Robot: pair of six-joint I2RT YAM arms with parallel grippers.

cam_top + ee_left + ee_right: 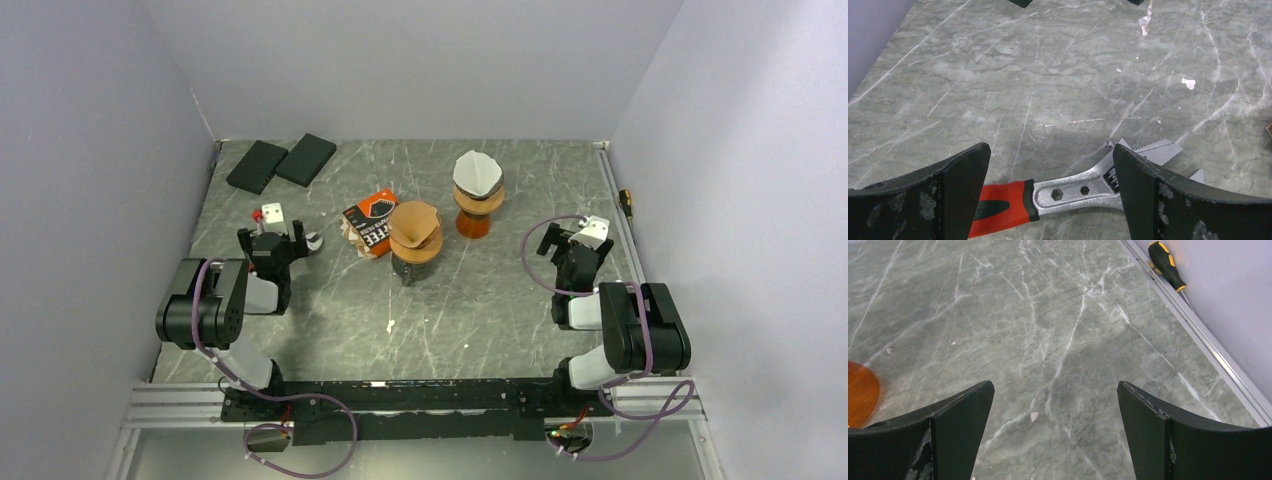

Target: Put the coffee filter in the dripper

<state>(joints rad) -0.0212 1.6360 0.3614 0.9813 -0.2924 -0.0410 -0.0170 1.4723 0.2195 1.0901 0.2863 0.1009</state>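
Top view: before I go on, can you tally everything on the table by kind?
Drippers: 2 (dark dripper, orange dripper)
Filters: 2 (brown filter, white filter)
Filter pack: 1
Black pads: 2 (left pad, right pad)
Wrench: 1
Screwdriver: 1
Total: 9

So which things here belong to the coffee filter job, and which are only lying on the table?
For the job:
- brown filter sitting in the dark dripper
- white filter sitting in the orange dripper
- orange pack, probably filters

Just lying about:
- adjustable wrench
- screwdriver
- left black pad
- right black pad
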